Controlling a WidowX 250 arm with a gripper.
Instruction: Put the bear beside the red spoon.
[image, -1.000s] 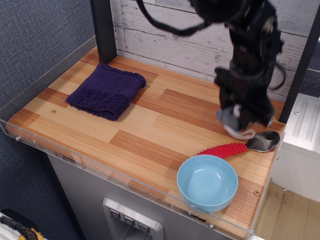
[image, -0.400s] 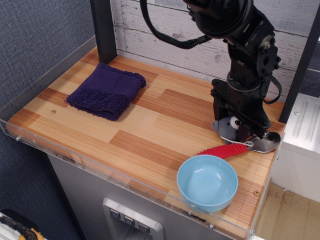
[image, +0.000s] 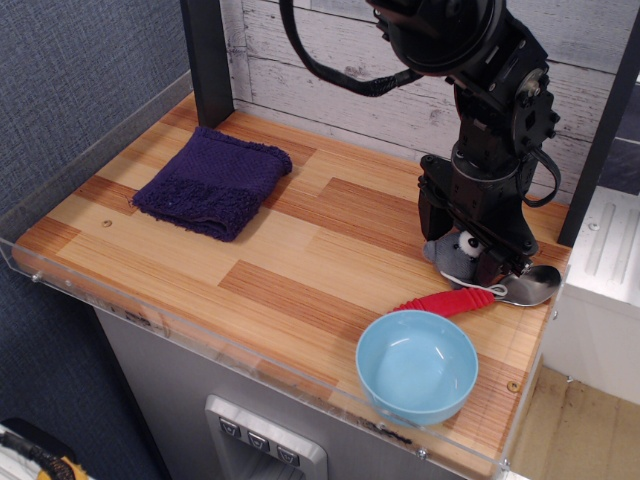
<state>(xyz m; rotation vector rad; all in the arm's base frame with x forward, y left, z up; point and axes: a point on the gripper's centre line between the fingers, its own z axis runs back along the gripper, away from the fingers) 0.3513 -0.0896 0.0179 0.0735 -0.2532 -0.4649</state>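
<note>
The bear (image: 453, 257), a small grey plush with a white muzzle, rests on the wooden table (image: 300, 255) at the right. It lies just behind the red spoon (image: 446, 301), whose silver bowl points right toward the table edge. The bear's white cord loop drapes toward the spoon. My gripper (image: 468, 250) stands straight over the bear. Its black fingers (image: 428, 212) are parted on either side of the plush, and I read the gripper as open.
A light blue bowl (image: 416, 366) sits at the front right, close in front of the spoon. A purple towel (image: 213, 180) lies folded at the back left. A clear acrylic rim runs along the table's front and left edges. A black post stands at the back.
The gripper came down with the bear from above the spoon to the table. Its fingers have since spread slightly around the plush.
</note>
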